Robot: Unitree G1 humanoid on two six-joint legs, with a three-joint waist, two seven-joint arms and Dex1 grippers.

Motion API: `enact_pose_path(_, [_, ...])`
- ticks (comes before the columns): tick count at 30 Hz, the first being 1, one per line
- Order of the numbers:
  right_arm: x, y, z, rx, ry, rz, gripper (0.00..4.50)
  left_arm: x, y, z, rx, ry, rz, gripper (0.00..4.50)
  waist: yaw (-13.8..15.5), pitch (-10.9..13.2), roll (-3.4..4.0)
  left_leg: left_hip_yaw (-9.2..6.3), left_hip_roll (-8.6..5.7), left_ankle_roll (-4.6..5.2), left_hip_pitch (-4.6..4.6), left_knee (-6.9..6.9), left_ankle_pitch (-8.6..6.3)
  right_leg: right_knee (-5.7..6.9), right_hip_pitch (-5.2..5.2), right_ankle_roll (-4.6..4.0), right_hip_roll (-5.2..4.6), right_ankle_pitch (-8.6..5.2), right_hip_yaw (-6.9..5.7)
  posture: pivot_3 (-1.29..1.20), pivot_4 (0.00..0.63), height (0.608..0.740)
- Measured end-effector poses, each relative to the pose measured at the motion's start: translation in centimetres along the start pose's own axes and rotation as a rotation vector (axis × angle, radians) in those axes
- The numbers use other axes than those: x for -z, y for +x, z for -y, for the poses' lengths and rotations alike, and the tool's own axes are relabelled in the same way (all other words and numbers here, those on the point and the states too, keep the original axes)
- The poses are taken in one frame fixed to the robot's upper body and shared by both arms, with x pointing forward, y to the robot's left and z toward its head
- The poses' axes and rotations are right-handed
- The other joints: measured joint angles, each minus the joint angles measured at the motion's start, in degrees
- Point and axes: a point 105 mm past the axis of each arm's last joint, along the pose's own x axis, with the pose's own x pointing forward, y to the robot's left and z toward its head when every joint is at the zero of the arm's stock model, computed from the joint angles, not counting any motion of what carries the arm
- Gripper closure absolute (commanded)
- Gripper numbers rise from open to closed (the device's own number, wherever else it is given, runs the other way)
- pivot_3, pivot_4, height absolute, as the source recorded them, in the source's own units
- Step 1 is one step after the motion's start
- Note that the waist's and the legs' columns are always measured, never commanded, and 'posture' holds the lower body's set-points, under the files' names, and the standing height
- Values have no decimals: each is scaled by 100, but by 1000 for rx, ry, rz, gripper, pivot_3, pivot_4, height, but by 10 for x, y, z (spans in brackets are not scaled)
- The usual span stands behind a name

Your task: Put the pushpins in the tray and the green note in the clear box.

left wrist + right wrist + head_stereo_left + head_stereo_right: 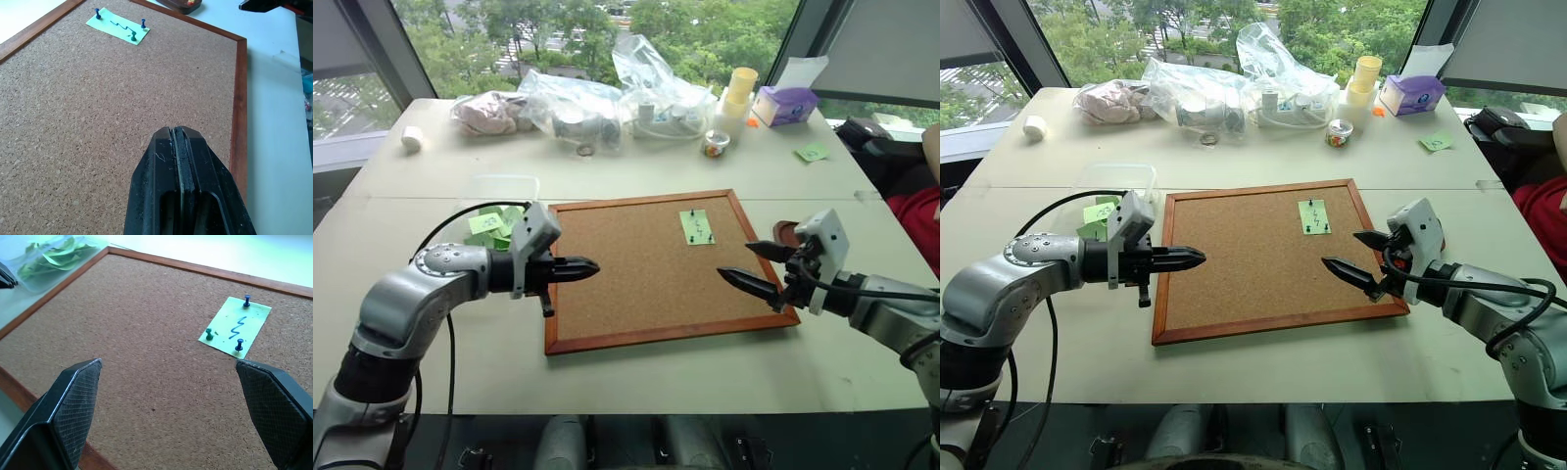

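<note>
Both grippers hover over the near half of the cork board (656, 269): left gripper (585, 266) clenched on nothing at its left edge, right gripper (751, 264) spread wide and empty by its right edge. Green note (235, 326) is pinned near the board's far right corner by three pushpins (239, 344), none pulled yet. Tray (784, 233) sits just off the board's right edge; clear box (1112, 182), with other green slips in it, off its left edge. Step in hand looks like the first pin: right gripper likely needs to reach in and pinch one head.
</note>
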Motion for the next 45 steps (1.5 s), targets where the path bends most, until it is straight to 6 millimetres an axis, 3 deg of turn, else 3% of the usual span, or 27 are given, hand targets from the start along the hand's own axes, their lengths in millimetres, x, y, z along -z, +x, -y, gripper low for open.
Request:
enact_pose_path(3, [-7, 5, 4, 36, 3, 29, 0, -11, 11, -7, -28, 18, 28, 4489, 15, 0, 0, 0, -2, 1, -1, 5, 0, 0, 3, 1, -1, 0, 0, 0, 150, 738])
enact_pose_path(7, [-26, 18, 32, 181, -9, 80, 0, -26, 33, -12, -35, 102, 4, 4489, 4, -2, 2, 2, -7, -8, -1, 9, 5, 1, 2, 1, 1, 1, 1, 0, 150, 738])
enact_pose_path(12, [-22, 46, 58, 282, -26, 25, 0, 9, 52, -25, -53, 91, -140, 4489, -48, -2, 5, 8, -5, -19, -2, -4, 11, 1, -11, -1, 14, 0, 4, 0, 150, 738])
enact_pose_path(15, [-24, 69, 62, 271, -39, 15, 0, 32, 57, -35, -82, 98, -228, 4489, -50, 0, 8, 13, -5, -20, -3, -2, 12, 4, -13, -1, 13, 0, 5, 0, 150, 738])
enact_pose_path(20, [-38, 106, 74, 264, -57, 42, 0, 33, 64, -36, -75, 162, -250, 4489, 2, -2, 7, 13, -2, -19, -3, 1, 12, 5, -9, 0, 4, 1, 3, 0, 150, 738])
enact_pose_path(25, [-24, 126, 88, 286, -36, 18, 0, 34, 66, -36, -82, 149, -245, 4489, 5, -3, 10, 12, -3, -18, -2, 1, 11, 6, -6, 0, 0, 1, 2, 0, 150, 738])
enact_pose_path(36, [-6, 146, 84, 217, -36, -13, 0, 36, 65, -35, -104, 91, -218, 4489, -13, -5, 13, 13, -2, -19, 1, 3, 11, 9, -3, 1, -3, 1, 0, 0, 150, 738])
enact_pose_path(39, [-3, 145, 89, 226, -25, -18, 905, 36, 64, -34, -105, 91, -216, 4500, -17, -5, 13, 13, -2, -19, 1, 3, 12, 9, -2, 1, -4, 1, 0, 0, 150, 738])
enact_pose_path(45, [-3, 146, 89, 217, -33, -12, 3948, 36, 64, -35, -107, 92, -218, 4500, -22, -6, 14, 13, -1, -19, 2, 3, 12, 9, -1, 1, -4, 1, 0, 0, 150, 738])
